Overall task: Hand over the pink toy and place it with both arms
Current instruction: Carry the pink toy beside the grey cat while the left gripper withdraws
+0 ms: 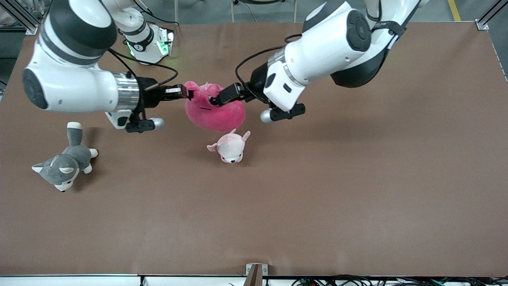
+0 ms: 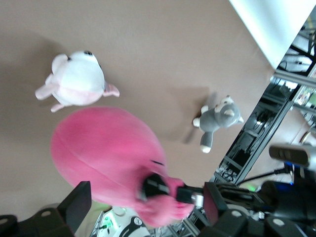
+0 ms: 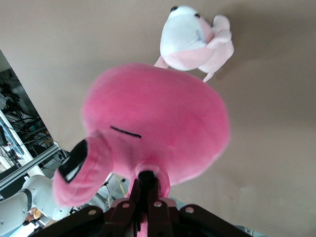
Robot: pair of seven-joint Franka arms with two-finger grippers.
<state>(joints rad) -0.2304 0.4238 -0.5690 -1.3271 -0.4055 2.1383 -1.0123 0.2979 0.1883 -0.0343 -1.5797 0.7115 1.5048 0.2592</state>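
The pink toy (image 1: 214,113) hangs in the air between my two grippers, over the table just above the small puppy plush. My right gripper (image 1: 189,93) is shut on a small bump at one end of the toy; in the right wrist view its fingers (image 3: 148,185) pinch pink fabric, and the toy (image 3: 158,118) hangs past them. My left gripper (image 1: 216,99) is at the same end of the toy, open. In the left wrist view its fingers stand wide apart round the toy (image 2: 103,153), with the gripper's middle (image 2: 146,202) at the toy's end, where the right gripper's black fingertips also show.
A small pale-pink-and-white puppy plush (image 1: 231,147) lies on the brown table (image 1: 357,178), just nearer the front camera than the toy. A grey-and-white husky plush (image 1: 65,161) lies toward the right arm's end. Both also show in the left wrist view: puppy (image 2: 76,79), husky (image 2: 217,121).
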